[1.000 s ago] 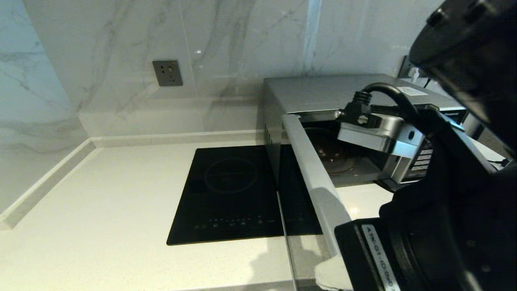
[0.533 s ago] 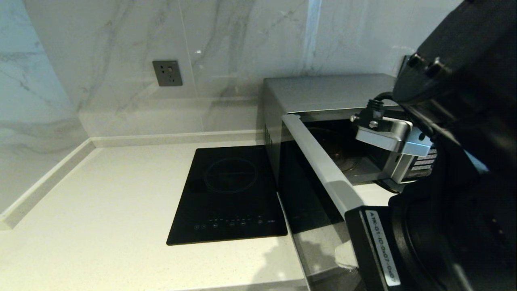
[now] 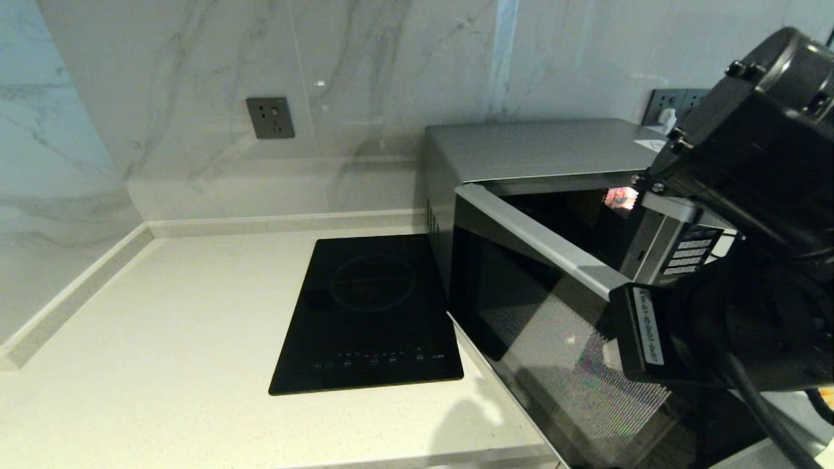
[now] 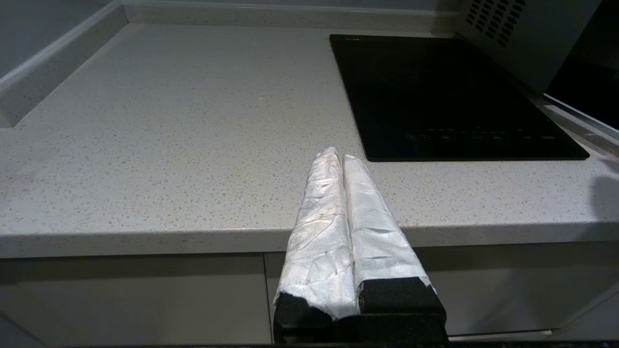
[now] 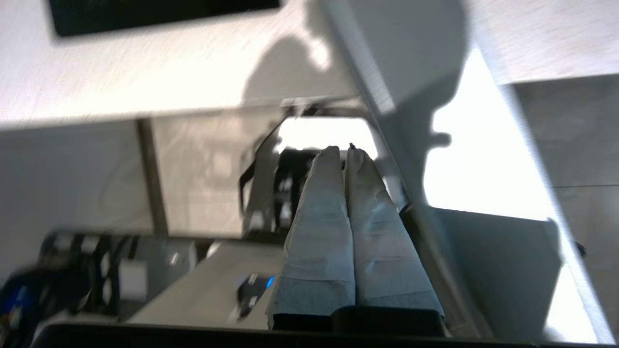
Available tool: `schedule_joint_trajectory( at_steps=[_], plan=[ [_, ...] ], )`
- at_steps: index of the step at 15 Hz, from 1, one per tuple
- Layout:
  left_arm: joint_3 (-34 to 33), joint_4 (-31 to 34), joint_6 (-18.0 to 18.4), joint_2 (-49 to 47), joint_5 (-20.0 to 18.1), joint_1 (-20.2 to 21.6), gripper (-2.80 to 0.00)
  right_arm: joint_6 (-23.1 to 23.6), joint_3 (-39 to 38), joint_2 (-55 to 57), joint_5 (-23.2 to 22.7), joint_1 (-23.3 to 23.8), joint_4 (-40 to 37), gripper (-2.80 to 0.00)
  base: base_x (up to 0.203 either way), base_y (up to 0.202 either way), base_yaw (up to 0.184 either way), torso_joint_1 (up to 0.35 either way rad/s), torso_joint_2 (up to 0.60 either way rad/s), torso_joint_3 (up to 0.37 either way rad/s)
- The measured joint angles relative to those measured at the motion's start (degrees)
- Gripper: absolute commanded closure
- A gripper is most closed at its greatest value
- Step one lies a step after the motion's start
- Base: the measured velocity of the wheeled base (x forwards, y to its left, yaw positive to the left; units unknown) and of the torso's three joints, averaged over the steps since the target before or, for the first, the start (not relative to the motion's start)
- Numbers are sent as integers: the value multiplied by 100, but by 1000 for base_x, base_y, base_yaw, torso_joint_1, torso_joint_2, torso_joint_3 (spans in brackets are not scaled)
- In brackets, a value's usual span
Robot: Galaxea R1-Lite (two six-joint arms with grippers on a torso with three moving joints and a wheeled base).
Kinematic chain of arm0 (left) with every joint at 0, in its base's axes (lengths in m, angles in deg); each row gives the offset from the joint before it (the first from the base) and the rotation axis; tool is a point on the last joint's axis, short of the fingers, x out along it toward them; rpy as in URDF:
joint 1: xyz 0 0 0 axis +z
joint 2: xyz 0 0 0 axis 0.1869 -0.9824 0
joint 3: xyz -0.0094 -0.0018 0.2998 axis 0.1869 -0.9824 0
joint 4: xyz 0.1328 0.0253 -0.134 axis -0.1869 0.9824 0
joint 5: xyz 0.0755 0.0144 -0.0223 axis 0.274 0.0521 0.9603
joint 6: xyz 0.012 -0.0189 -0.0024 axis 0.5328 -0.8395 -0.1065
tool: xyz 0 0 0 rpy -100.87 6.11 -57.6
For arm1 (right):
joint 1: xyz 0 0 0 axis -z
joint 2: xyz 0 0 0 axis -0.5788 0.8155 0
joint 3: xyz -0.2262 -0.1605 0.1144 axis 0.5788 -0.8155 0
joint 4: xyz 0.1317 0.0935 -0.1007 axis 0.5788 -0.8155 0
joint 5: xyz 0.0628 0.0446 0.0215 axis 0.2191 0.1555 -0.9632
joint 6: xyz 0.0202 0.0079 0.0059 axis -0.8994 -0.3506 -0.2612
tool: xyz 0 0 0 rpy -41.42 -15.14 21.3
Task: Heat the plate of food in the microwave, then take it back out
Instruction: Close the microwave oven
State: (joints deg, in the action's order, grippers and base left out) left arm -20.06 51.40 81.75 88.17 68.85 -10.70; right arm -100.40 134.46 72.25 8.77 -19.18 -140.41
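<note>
Right gripper (image 5: 344, 153) first: jaws pressed flat together, both white-wrapped fingers (image 5: 319, 222) touching along their whole length, nothing between them. From the right wrist view it hangs out past the front edge of the worktop (image 3: 163, 365), pointing down along the cabinet fronts, right beside the edge of the microwave door (image 3: 560, 332). I can't say whether the fingers touch that door. In the head view the gripper itself is partly visible at the door's edge, on the end of the bulky black right arm (image 3: 736, 260) filling the right side.

Left gripper (image 4: 337, 157) is parked low in front of the worktop's front edge, jaws together too, wrapped fingertips meeting, holding nothing, well apart from the cooktop (image 3: 374, 312).

The microwave (image 3: 534, 153) sits toward the back right of the worktop, just beside the black cooktop. Its door stands partly ajar, swung out at an angle over the front edge, with the dark glass facing the camera. Through the gap at the top the cavity is dark with one small bright pinkish patch (image 3: 620, 198); can't tell what that is. The plate of food isn't visible in any view, so I can't say if it's inside.

The button panel (image 3: 690, 251) peeks out behind the arm.
</note>
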Motion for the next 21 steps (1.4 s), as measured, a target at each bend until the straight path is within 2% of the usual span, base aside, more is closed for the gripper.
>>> schedule_joint_trajectory(
  at_steps=[3, 8, 14, 21],
  plan=[
    [0, 0, 2, 0, 0, 0, 0, 196, -137, -168, 125, 548, 51, 0, 0, 0, 0, 0, 0, 0],
    [0, 1, 0, 0, -1, 0, 0, 886, -418, -488, 128, 1651, 459, 0, 0, 0, 0, 0, 0, 0],
    [0, 0, 2, 0, 2, 0, 0, 1474, -781, -474, 103, 2905, 1530, 0, 0, 0, 0, 0, 0, 0],
    [0, 0, 0, 0, 0, 0, 0, 1743, -737, 240, -1, 3844, 2847, 0, 0, 0, 0, 0, 0, 0]
  ],
)
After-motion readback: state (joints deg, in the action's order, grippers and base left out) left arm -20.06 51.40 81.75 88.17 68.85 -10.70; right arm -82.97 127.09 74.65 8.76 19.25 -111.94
